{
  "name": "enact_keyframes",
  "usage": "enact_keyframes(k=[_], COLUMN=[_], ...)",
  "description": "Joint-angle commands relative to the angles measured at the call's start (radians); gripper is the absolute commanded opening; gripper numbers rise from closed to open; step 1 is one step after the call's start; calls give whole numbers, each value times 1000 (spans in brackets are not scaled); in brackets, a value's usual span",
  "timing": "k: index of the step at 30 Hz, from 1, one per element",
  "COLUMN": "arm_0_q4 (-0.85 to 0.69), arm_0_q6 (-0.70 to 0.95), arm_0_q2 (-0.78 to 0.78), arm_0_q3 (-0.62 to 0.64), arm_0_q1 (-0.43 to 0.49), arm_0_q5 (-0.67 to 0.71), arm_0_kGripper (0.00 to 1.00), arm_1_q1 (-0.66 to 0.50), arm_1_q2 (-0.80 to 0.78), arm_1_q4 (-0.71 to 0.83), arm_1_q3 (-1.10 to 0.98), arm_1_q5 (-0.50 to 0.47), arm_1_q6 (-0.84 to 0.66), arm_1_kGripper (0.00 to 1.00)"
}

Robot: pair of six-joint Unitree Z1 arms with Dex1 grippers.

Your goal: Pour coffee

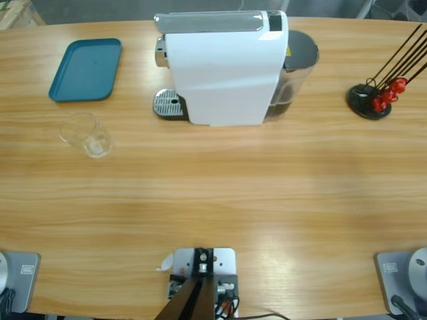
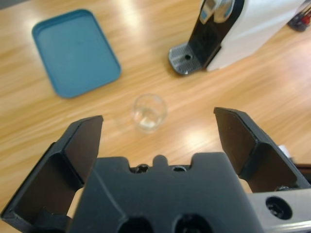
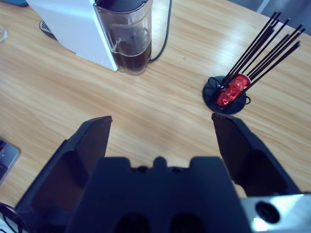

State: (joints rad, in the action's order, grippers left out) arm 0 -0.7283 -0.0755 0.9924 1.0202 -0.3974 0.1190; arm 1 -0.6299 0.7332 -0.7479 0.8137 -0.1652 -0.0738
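1. The glass (image 1: 85, 134) is standing upright on the bare table (image 1: 213, 200), just in front of the blue tray (image 1: 86, 69) and well to the side of the coffee machine (image 1: 223, 67). It looks clear and empty; I am seeing no coffee in it from the high view or the left wrist view, so the drink itself is not yet anywhere in sight.

2. The left gripper (image 2: 158, 141) is hovering above the table with its jaws spread wide and holding nothing. The glass (image 2: 148, 112) is sitting between them in its line of sight, which suggests the arm is lining up to take it.

3. The machine's drip grate (image 1: 168, 103) is lying bare under the spout. That is probably where the glass is meant to go, since the grate and glass are both on the left arm's side.

4. The right gripper (image 3: 160, 141) is also hanging released and empty, looking toward the machine's water tank (image 3: 127, 39) and the capsule stand (image 3: 232, 90) with its red capsules on black wires.

5. Neither arm is showing in the high view, so both seem pulled well away from the work area.

6. The task appears to be at its very start.
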Motion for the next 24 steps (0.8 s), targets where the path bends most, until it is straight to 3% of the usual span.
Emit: enact_keyframes(k=[1,4,10,14,17,24], arm_0_q4=[13,56,189,273,275,273], arm_0_q6=[-233,-404,-463,-514,-531,-541], arm_0_q2=[257,358,534,592,630,702], arm_0_q3=[189,251,345,350,356,349], arm_0_q1=[-26,-27,-27,-27,-26,-31], arm_0_q5=[72,198,381,402,435,479], arm_0_kGripper=[1000,1000,979,920,812,792], arm_1_q1=[-8,-8,-8,-8,-8,-8], arm_1_q2=[30,28,16,20,16,20], arm_1_q4=[4,4,4,4,4,4], arm_1_q3=[-10,-10,-13,-13,-13,-13], arm_1_q5=[-17,-17,-17,-17,-17,-19], arm_1_q6=[-9,-9,-9,-11,-11,-14], arm_1_kGripper=[936,936,936,941,941,945])
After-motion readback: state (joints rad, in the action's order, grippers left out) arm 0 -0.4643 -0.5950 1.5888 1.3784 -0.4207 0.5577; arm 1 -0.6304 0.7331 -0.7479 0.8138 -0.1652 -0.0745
